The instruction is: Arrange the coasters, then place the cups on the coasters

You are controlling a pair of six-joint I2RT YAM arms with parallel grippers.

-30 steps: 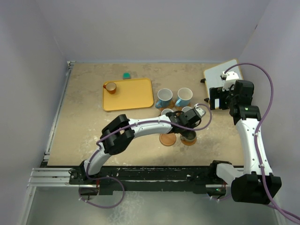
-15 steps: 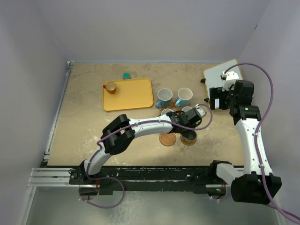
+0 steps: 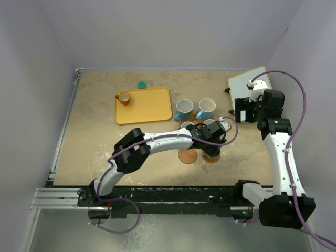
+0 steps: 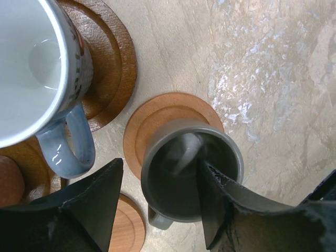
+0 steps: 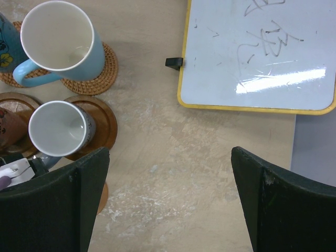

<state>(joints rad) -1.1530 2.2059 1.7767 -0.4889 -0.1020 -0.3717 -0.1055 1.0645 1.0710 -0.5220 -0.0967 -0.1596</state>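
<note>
In the left wrist view the grey cup [image 4: 173, 178] stands upright on a plain orange-brown coaster [image 4: 152, 115]. My left gripper [image 4: 160, 164] is open over it, one finger inside the cup and the other outside, clear of the wall. From the top, that gripper [image 3: 210, 143] hovers over the grey cup [image 3: 212, 153]. Beside it lies a bare coaster [image 3: 187, 156]. Two light blue cups [image 3: 184, 109] [image 3: 206, 107] and a pale cup [image 5: 56, 128] sit on coasters. The orange cup [image 3: 124, 97] is on the tray. My right gripper [image 5: 169, 152] is open and holds nothing.
The yellow tray [image 3: 149, 107] lies at the back left, with a small green object [image 3: 142, 84] behind it. A whiteboard [image 5: 257, 52] rests at the back right, under my right arm. A pale cup with a blue handle [image 4: 31, 63] stands close on the left of my left gripper.
My left gripper's jaws have spread apart and let go of the grey cup, which stays on its coaster. The right arm has not moved.
</note>
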